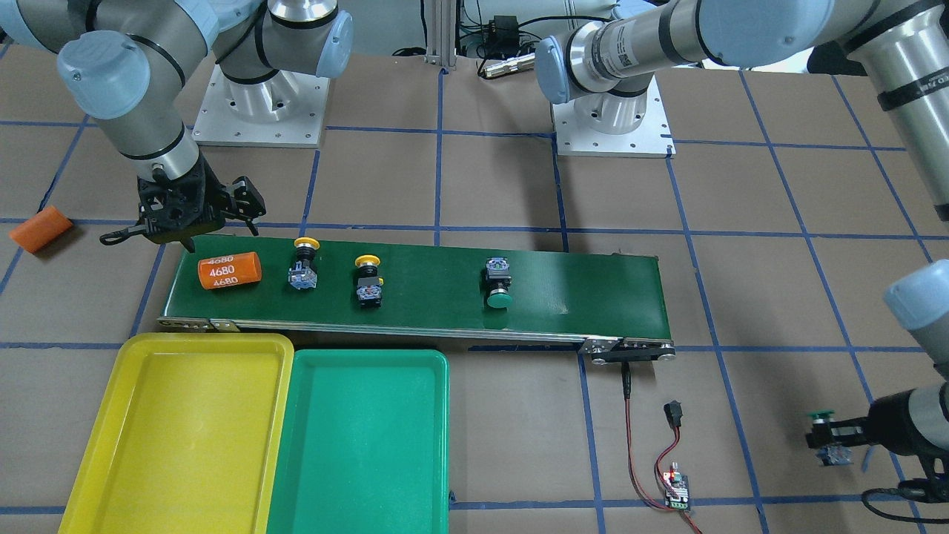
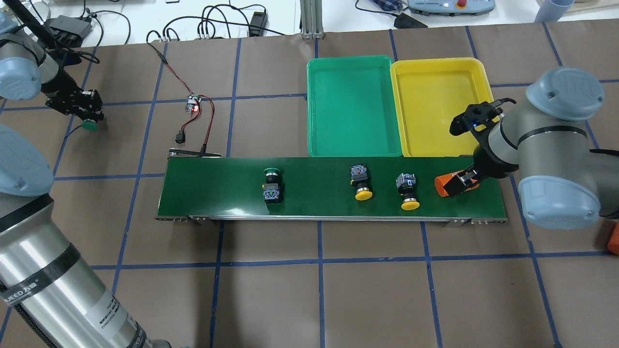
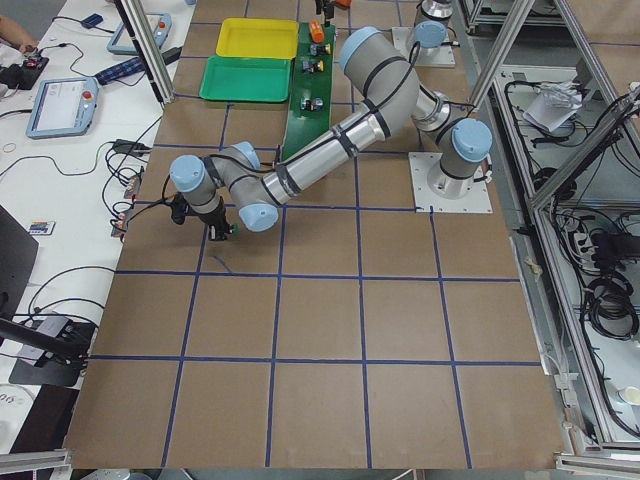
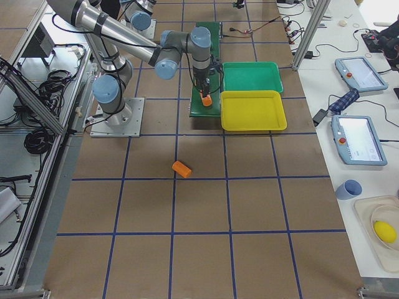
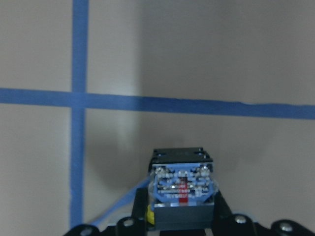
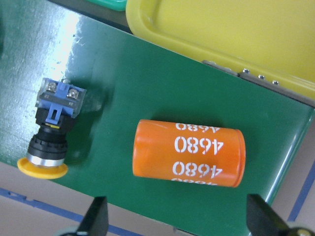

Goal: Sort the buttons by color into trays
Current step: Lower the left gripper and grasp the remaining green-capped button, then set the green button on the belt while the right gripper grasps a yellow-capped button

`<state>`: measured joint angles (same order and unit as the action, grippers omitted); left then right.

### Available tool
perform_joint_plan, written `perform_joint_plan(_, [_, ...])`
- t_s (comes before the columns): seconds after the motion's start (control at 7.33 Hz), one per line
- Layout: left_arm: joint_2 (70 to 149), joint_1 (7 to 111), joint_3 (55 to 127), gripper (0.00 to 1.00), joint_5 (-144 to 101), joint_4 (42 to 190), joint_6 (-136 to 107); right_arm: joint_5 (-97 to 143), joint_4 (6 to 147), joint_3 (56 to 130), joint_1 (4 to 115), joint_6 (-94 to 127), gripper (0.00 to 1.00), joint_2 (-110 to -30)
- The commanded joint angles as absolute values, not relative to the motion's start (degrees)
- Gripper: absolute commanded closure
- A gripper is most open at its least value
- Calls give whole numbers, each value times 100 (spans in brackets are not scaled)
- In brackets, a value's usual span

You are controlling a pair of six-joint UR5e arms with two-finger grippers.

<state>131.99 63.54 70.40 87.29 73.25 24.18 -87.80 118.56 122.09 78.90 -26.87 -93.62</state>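
My left gripper [image 1: 821, 439] is shut on a green button [image 2: 88, 125] and holds it just above the table, far off the belt's end. The left wrist view shows the button's grey-blue contact block [image 5: 182, 189] between the fingers. A second green button [image 1: 498, 284] and two yellow buttons [image 1: 305, 263] [image 1: 368, 280] lie on the conveyor belt [image 1: 578, 297]. My right gripper [image 6: 179, 225] is open above the orange "4680" cylinder [image 6: 189, 153], with one yellow button [image 6: 51, 135] beside it. The yellow tray [image 1: 178, 437] and the green tray [image 1: 363, 445] stand side by side along the belt, with nothing in them.
A second orange cylinder [image 1: 41, 228] lies on the table beyond the belt's end near my right arm. A small controller board [image 1: 676, 486] with red and black wires runs to the belt's other end. Blue tape lines cross the brown table.
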Motion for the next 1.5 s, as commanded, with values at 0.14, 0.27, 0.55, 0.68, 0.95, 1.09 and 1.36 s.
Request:
perform_joint_plan(0.14, [11169, 6687, 9591, 100, 8157, 7392, 2294, -8728, 11496, 12076, 7936, -1126, 0, -9387])
perform_joint_plan(0.27, [10727, 7028, 9798, 100, 8235, 7409, 2294, -8719, 11496, 12067, 8102, -1064, 0, -9378])
perform_joint_plan(0.55, [10285, 8080, 10289, 100, 8244, 7270, 991, -8702, 11531, 12102, 8550, -906, 0, -9290])
perform_joint_plan(0.68, [10257, 8556, 10536, 100, 8235, 6929, 523, -8692, 11523, 12103, 8552, -914, 0, -9168])
perform_joint_plan(0.95, [10222, 8963, 11002, 100, 8218, 6672, -347, -8701, 11584, 12077, 8552, -931, 0, -8922])
perform_joint_plan(1.09, [10343, 9000, 11030, 100, 8226, 6436, -352, -8666, 11619, 12120, 8552, -923, 4, -8843])
perform_joint_plan(1.36, [10529, 9017, 11100, 22, 8200, 6074, -352, -8736, 11777, 12102, 8561, -1002, 34, -8535])
